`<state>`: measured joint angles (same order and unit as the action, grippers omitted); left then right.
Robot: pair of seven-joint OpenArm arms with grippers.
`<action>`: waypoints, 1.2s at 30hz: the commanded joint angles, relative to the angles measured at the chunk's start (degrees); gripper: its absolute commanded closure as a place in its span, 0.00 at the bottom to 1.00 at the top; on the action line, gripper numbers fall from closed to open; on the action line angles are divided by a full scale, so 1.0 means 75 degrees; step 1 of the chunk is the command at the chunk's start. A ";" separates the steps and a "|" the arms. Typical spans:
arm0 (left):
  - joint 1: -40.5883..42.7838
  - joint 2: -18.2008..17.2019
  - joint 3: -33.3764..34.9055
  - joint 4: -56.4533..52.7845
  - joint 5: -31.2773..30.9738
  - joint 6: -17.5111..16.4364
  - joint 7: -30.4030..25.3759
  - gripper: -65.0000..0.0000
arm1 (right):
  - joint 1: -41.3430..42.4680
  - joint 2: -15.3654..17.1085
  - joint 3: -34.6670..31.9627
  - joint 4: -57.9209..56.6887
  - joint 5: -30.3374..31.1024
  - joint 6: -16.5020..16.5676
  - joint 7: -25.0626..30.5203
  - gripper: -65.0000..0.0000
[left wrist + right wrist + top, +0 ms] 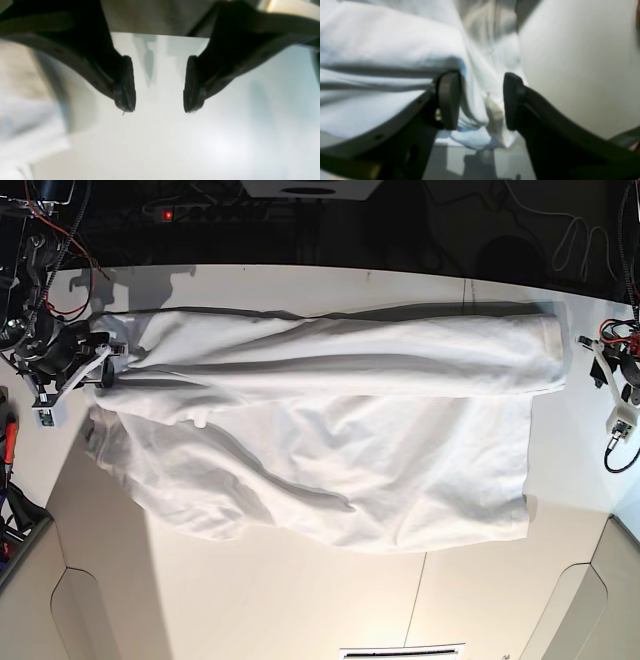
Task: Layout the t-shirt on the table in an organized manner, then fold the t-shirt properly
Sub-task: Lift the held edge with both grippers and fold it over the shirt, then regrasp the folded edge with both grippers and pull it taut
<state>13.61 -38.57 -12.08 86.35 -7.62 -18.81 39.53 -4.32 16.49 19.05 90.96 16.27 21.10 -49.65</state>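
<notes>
The white t-shirt (330, 430) lies spread across the table (250, 600), wrinkled, with a long rolled fold along its far side. My right gripper (103, 368) is at the shirt's left end. In the right wrist view it (480, 102) is open, with a bunched fold of the shirt (382, 45) between its fingers. My left gripper (603, 365) is just past the shirt's right end. In the left wrist view it (159, 107) is open and empty over bare table (200, 145), with a blurred shirt edge (25, 120) at the left.
Rounded cut-outs (85, 620) (575, 610) notch the table's near edge, and a thin dark seam (415, 600) runs towards it. Red and black cables (60, 260) hang at the back left. More cables (570, 230) lie behind the far edge.
</notes>
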 commanded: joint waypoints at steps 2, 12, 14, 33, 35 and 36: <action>-0.0111 -0.0192 -0.0087 0.0105 0.0163 0.0149 -0.0093 0.48 | 0.0326 0.0154 0.0050 0.0207 0.0087 -0.0047 -0.0052 0.57; -0.0440 -0.0189 -0.0087 0.0242 -0.0507 0.0166 -0.0102 0.68 | 0.1087 0.0149 0.0047 0.0953 0.0493 -0.0035 -0.0216 0.62; -0.0560 -0.0169 -0.0087 0.0335 -0.1081 -0.0111 -0.0166 0.96 | 0.1166 0.0149 0.0044 0.1035 0.0819 0.0175 -0.0289 0.89; -0.0099 0.1457 -0.0085 0.0708 -0.3369 -0.2492 0.0953 1.00 | -0.0023 -0.0038 0.0044 0.0484 0.0627 0.0901 0.0583 1.00; -0.0099 0.1457 -0.0085 0.0460 -0.3232 -0.2282 0.0799 1.00 | 0.0035 -0.0009 0.0044 -0.0093 0.0455 0.0898 0.0854 1.00; -0.0099 0.1457 -0.0085 0.0291 -0.3171 -0.2197 0.0784 1.00 | 0.0085 0.0003 0.0044 -0.0408 0.0460 0.0898 0.0909 1.00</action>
<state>13.21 -26.81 -12.29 87.94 -30.87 -35.24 46.22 -4.36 15.73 19.05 86.94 19.51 27.99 -43.68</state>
